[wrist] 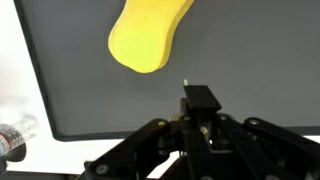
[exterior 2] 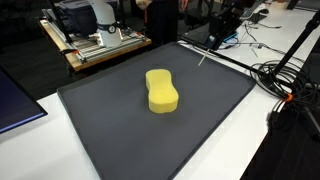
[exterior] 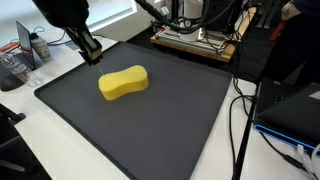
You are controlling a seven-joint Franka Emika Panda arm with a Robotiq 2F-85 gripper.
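The yellow sponge (exterior: 123,82) lies flat on the dark mat (exterior: 185,125) over the tabletop (exterior: 45,145), free on every side for easy approach; the fingers (wrist: 200,98), pinched narrow around a thin stick, hang well apart from the sponge.

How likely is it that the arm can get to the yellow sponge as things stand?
Probably yes. The sponge lies alone on the dark mat. The gripper hovers by the mat's corner, and both exterior views show nothing standing between them.
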